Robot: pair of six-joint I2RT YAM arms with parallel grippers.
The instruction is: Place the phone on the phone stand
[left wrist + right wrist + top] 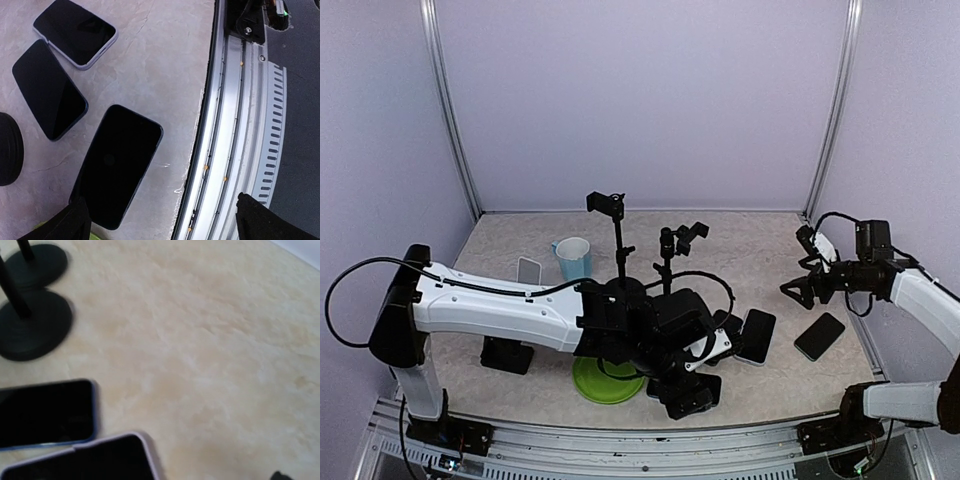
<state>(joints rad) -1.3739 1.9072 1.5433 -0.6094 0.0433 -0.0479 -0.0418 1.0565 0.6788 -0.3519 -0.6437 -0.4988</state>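
Phone [120,165], dark, flat on the table [165,60] near its front edge, below the left gripper [167,219], jaws spread wide and empty, second dark phone [49,90] and lilac-cased phone [75,31] beside it, phone stand [608,204] upright farther back, right gripper [792,290] raised, jaws apart, empty.

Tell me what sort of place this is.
Probably a robot lab test cell, not a home or shop. It has plain walls framed by metal posts. A left arm and right arm are bolted at the table edge, with loose phones staged beside phone stands.
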